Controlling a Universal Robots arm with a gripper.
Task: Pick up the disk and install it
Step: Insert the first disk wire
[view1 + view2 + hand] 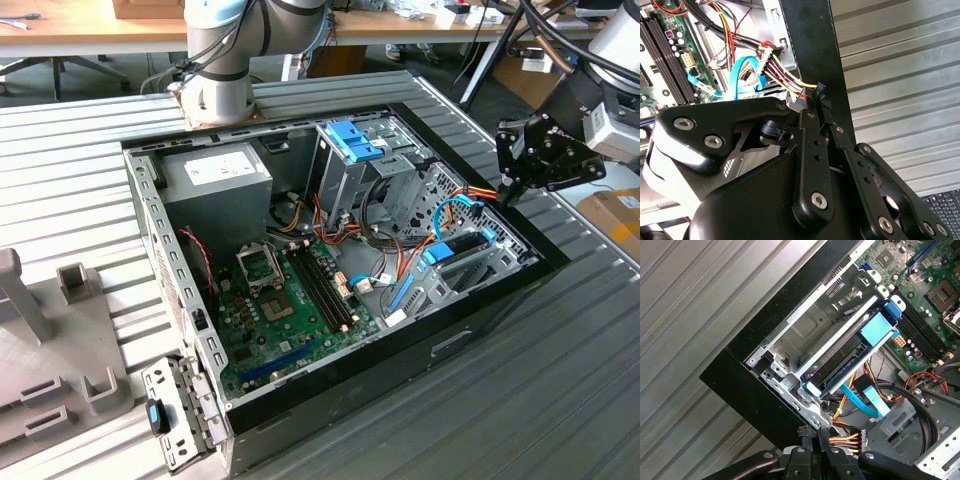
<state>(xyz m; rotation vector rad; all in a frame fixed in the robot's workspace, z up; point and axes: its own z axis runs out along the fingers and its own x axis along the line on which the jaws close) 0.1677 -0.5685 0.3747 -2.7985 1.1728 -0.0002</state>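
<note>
The disk (842, 367) sits in its bay at the case (480, 320) edge (installed, I judge); the gripper (818, 434) holds the cables (842, 440), jaws clenched on them.

Bright, even light — pale glare washes the ribbed desk (900, 75) in the second wrist view (nearly white), the gripper (821, 97) dark against it

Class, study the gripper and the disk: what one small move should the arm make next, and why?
Probably none: stay still, keeping hold of the cables. The gripper is shut, its tips gripping the coloured wires at the case rim, while the disk already lies in its bay.
</note>
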